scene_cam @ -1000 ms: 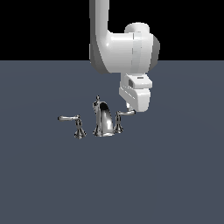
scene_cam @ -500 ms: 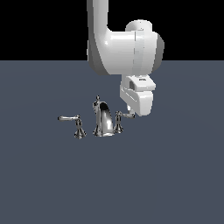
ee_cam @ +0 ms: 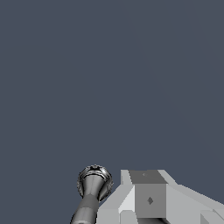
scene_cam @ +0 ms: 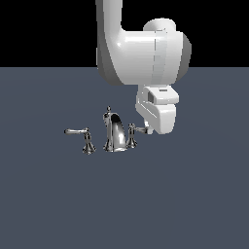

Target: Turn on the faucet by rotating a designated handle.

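You are looking at a plain, dark slate-grey surface (scene_cam: 58, 204) that runs back to a flat black backdrop; it carries no pattern, and no brand, label or writing can be read anywhere. On it stands the small shiny chrome faucet (scene_cam: 115, 133), its wide arched spout topped by a tiny knob. Take that spout as your landmark: on its exterior view's left stands a chrome lever with a long arm (scene_cam: 80, 138) reaching away from the spout, and just beside it on the exterior view's right stands the designated chrome lever handle on a small flared base (scene_cam: 133, 135), its short arm pointing away from the spout toward the white robot arm (scene_cam: 141, 53). The white boxy pincer (scene_cam: 156, 115) hangs at that arm's tip, appearing to touch it or sit just beside it. In the wrist view the handle (ee_cam: 93, 188) shows next to a pale grey block of the pincer (ee_cam: 148, 199), but you cannot tell whether the jaws are wide or narrow. Against the frames from a second ago, the faucet's spout and left lever sit the same, but the designated handle has turned slightly, while the arm's bulky joint has shifted slightly.
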You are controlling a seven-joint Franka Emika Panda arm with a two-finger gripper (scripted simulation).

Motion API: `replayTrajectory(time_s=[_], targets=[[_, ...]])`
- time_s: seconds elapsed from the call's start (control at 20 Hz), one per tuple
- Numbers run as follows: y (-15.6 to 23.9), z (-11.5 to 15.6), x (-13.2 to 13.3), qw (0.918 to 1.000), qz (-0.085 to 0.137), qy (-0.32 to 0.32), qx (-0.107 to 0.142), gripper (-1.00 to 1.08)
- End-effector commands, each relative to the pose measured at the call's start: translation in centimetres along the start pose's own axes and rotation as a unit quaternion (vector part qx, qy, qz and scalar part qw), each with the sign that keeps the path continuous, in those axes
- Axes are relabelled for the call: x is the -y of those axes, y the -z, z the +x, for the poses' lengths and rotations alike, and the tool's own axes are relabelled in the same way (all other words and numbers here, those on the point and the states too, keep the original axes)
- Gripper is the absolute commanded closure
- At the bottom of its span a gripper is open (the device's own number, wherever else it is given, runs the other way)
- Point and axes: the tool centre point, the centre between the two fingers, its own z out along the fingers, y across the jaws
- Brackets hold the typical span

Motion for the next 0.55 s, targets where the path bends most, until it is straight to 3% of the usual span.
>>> replayTrajectory(time_s=[0.0, 0.5], targets=[[0.0, -1.0, -0.3, 1.0, -0.001, 0.002, 0.001, 1.08], [0.1, -4.5, -2.0, 1.0, -0.002, 0.003, 0.001, 1.08]])
